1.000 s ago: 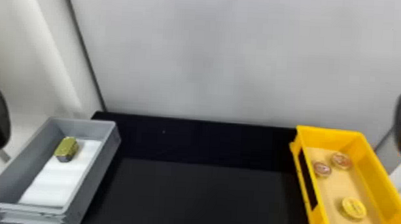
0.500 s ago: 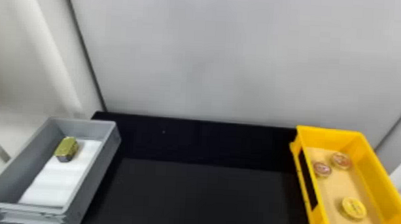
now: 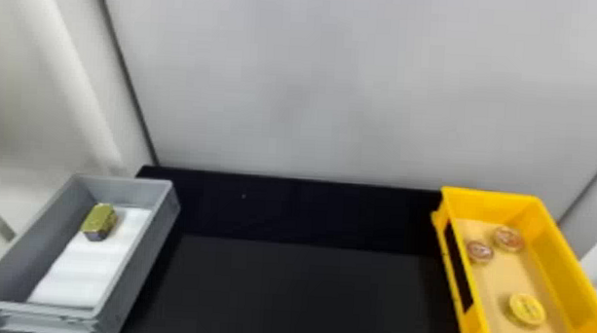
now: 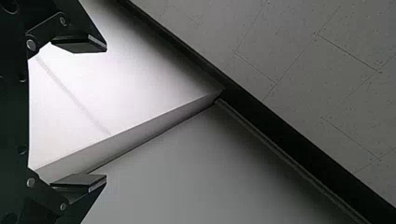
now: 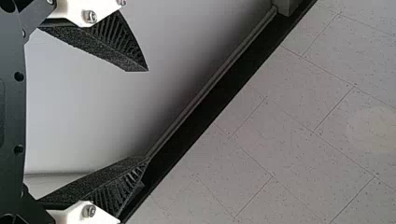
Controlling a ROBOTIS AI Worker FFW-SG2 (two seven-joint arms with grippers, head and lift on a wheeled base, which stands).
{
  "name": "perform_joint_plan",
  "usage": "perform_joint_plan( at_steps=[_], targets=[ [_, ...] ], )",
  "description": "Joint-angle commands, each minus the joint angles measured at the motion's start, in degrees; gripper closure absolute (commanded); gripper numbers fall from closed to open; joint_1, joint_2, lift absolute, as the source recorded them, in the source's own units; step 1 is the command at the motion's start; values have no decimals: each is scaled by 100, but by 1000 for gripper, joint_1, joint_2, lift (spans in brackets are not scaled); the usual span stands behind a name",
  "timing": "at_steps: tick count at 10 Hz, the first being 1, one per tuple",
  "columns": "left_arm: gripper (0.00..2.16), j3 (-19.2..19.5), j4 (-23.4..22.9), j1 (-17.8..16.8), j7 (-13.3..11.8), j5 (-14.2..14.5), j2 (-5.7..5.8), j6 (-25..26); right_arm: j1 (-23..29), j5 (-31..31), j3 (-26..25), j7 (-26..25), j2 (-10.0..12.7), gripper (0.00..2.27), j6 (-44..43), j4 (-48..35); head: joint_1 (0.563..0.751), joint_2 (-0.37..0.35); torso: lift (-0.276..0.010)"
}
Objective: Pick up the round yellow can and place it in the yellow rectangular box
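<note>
Yellow round can (image 3: 527,309), seemingly placed, leave lying in yellow box (image 3: 490,204) at right; hold left gripper (image 4: 106,113) and right gripper (image 5: 148,115), wide and empty, clear

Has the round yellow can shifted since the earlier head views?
No. The yellow can lies at the same spot on the floor of the yellow box, nearer the robot than the two reddish tins.
</note>
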Motion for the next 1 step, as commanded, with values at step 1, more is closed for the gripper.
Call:
perform_joint_plan(
  at_steps=[1],
  targets=[
    [269, -17, 26, -2, 22, 4, 37, -2, -61, 0, 92, 22, -32, 119, 11, 52, 663, 54, -10]
  ],
)
